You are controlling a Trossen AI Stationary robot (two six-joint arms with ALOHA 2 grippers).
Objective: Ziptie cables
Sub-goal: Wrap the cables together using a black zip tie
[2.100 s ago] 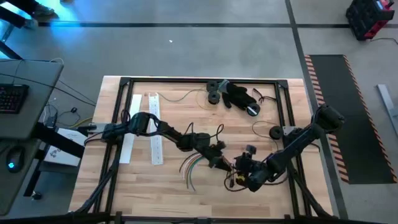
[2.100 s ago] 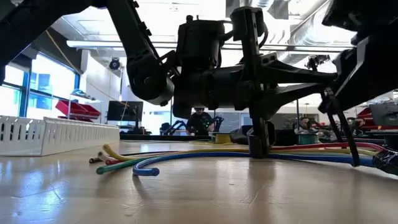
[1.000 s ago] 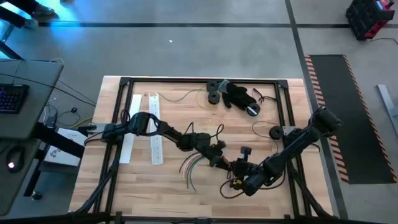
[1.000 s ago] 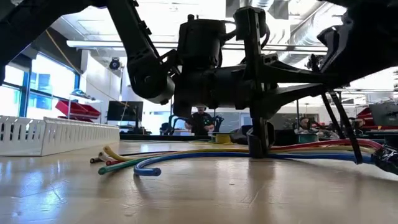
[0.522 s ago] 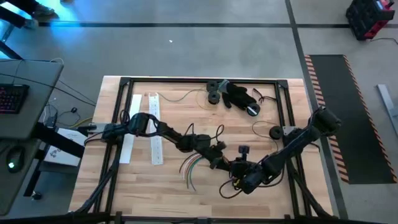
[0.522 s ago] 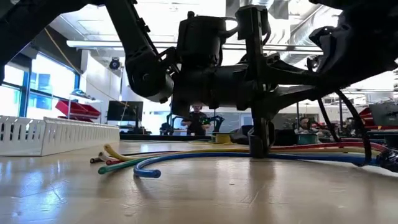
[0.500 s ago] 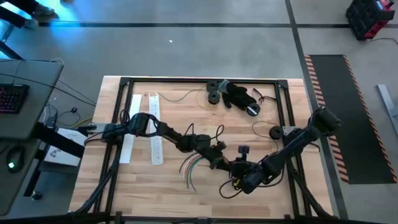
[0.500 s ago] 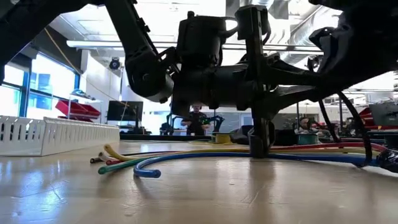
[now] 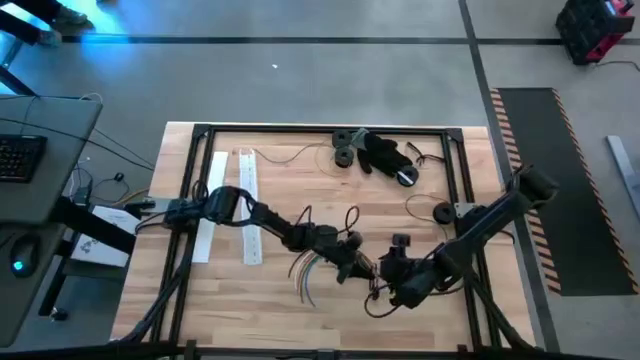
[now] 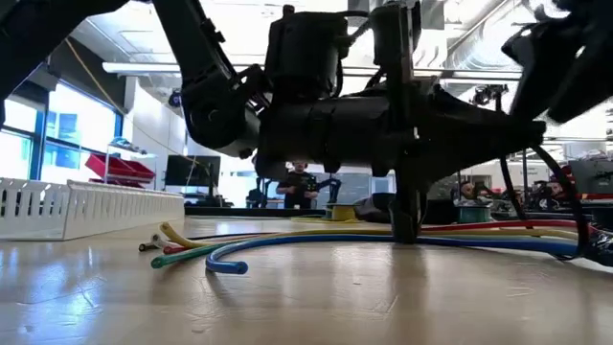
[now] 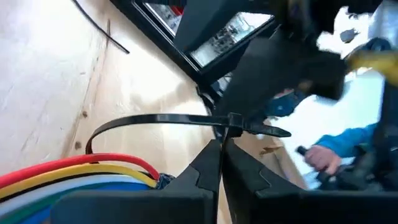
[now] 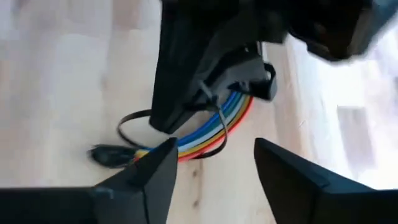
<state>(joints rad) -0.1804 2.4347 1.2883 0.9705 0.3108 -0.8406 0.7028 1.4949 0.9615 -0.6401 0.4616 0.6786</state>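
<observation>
The cables (image 9: pixel 305 268), a bundle of red, yellow, blue and green wires, lie on the wooden table just near of its middle, their loose ends fanned toward the left (image 10: pixel 182 254). A black zip tie (image 11: pixel 161 119) loops around the bundle (image 11: pixel 74 171). My left gripper (image 9: pixel 352 264) stands over the bundle, shut on the zip tie. My right gripper (image 9: pixel 383 272) is close beside it on the right, open (image 12: pixel 214 146), its fingers facing the loop (image 12: pixel 134 121) and touching nothing. My left gripper pinches the zip tie between its two fingertips, right by the tie's head (image 11: pixel 229 123), where the strap closes the loop. The fingers point sideways to the right. The loop hangs slack around the cables, which rest on the table.
Two white strips, one of them perforated, lie at the left. A black glove-like heap (image 9: pixel 385 152) and black rolls (image 9: pixel 344 150) sit at the far edge, a black disc (image 9: pixel 441 212) at the right. A black frame (image 9: pixel 320 130) rims the table. A person (image 10: pixel 300 187) stands far behind.
My left gripper has shifted a little toward the table's near edge and right, staying shut on the zip tie. My right gripper has drawn back slightly toward the right edge. The cables have kept their place.
</observation>
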